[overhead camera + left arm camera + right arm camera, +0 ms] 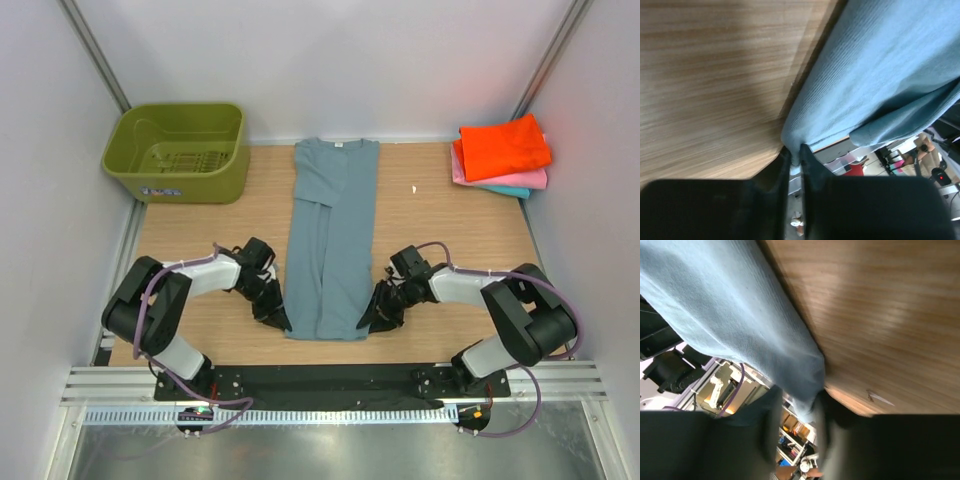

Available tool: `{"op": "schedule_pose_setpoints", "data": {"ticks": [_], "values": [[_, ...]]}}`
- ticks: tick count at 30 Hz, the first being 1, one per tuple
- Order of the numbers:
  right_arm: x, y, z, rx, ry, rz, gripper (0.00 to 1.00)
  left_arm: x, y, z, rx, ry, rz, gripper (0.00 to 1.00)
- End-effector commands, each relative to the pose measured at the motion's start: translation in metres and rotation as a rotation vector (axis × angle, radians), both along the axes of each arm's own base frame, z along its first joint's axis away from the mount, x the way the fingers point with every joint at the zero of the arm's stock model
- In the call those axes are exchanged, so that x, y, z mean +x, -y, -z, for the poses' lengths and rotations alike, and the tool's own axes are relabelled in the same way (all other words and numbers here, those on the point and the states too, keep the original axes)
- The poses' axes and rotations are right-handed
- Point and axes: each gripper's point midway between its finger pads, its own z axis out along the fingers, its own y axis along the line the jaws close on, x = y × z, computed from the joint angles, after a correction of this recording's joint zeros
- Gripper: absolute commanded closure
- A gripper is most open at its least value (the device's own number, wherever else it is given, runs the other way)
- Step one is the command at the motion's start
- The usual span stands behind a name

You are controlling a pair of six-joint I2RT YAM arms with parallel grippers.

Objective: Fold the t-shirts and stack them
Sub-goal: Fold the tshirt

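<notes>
Blue-grey t-shirt [330,235] lies mid-surface, folded into a narrow strip; its long axis runs near to far, collar at the far end; left end effector [275,318] and right end effector [368,322] each pinch a near hem corner; orange shirt [505,145] hides most of the pink shirt [530,180] and teal shirt [512,191], far right; wood-grain surface [164,246]; white walls; olive basket [178,150] far left.

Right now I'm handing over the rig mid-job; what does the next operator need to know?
Left gripper shut on the blue-grey shirt at its near left corner; right gripper shut on its near right corner.
Shirt lies lengthwise mid-table, sides already folded into a long strip. Folded stack, orange on top, sits far right.
Left: fold the strip end over end, add it to the stack.
</notes>
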Motion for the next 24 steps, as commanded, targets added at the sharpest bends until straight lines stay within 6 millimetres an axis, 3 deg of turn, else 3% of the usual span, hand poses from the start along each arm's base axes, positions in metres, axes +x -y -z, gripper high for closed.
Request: {"op": "schedule_pose_setpoints", "data": {"ticks": [1, 2, 7, 11, 14, 18, 20, 24], "values": [[-0.004, 0.003, 0.008, -0.032, -0.030, 0.019, 0.71, 0.010, 0.010, -0.006, -0.047, 0.043, 0.018, 0.95], [-0.004, 0.003, 0.007, -0.031, -0.026, 0.021, 0.74, 0.011, 0.011, -0.006, -0.048, 0.045, 0.018, 1.00], [0.010, 0.013, -0.005, -0.040, 0.020, 0.035, 0.98, 0.020, 0.018, -0.022, -0.099, 0.098, 0.045, 1.00], [0.017, 0.026, -0.020, -0.062, 0.066, 0.016, 0.98, 0.050, 0.035, -0.054, -0.168, 0.227, 0.086, 1.00], [0.035, 0.029, -0.040, -0.050, 0.154, 0.011, 0.98, 0.070, 0.044, -0.078, -0.202, 0.317, 0.128, 1.00], [0.078, 0.030, -0.072, -0.020, 0.275, 0.041, 0.98, 0.090, 0.046, -0.094, -0.215, 0.366, 0.135, 1.00], [0.094, 0.029, -0.080, -0.012, 0.309, 0.052, 0.98, 0.105, 0.050, -0.106, -0.226, 0.412, 0.140, 1.00], [0.146, 0.033, -0.103, 0.003, 0.399, 0.115, 0.98, 0.140, 0.054, -0.133, -0.240, 0.491, 0.137, 1.00]]}}
